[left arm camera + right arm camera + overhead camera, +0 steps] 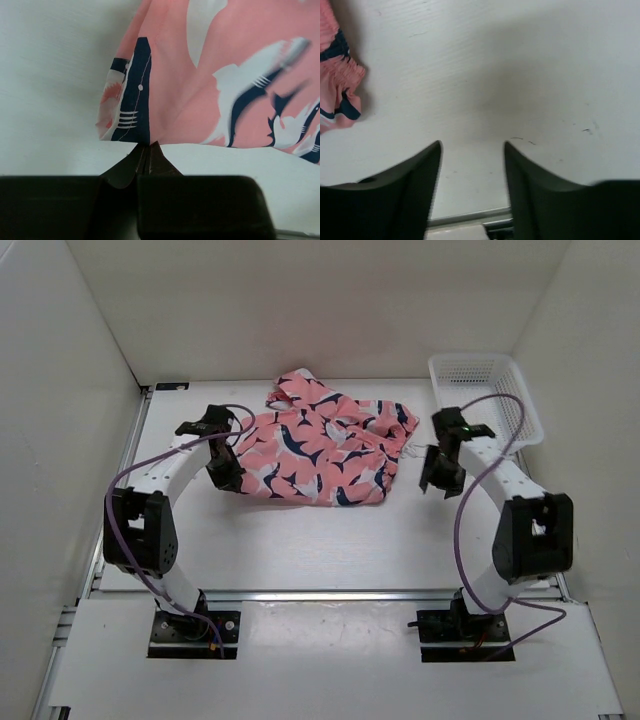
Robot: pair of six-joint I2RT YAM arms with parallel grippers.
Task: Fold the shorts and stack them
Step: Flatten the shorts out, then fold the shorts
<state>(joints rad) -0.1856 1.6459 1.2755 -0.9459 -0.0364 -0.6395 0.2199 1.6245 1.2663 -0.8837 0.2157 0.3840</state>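
Two arms, one garment. Shorts (325,450) lie rumpled and unfolded on the table (330,550), mid-back, between the grippers. The cloth is bunched along its far side, and one leg points up toward the rear wall.

Left gripper (147,150): jaws pressed together right at the near left hem. From its wrist view the cloth edge runs down into the tips, so it looks to be pinching a corner of the shorts. The hold is thin, only the very edge.

Right gripper (472,145): jaws spread with nothing between them, over bare table just off the right side of the shorts. Its wrist view catches only a gathered bit of the edge, far left of frame. It is apart from the cloth, not touching.

Basket (470,360) sits at the back right corner, beyond the right arm. It is empty.

Step in hand, as I read it: taking hold for the first fold, or for spreading flat. One side is gripped and the other is not. Nothing is folded yet, so the task is at an early stage.

Next move, by my judgement:
- The right gripper needs to shift left onto the cloth edge and close on it, matching the left hold.
- Both should then lift and draw together, so the fabric is pulled smooth rather than dragged into a heap.

Risk: the left pinch is shallow and the hem could slip out once tension comes on.
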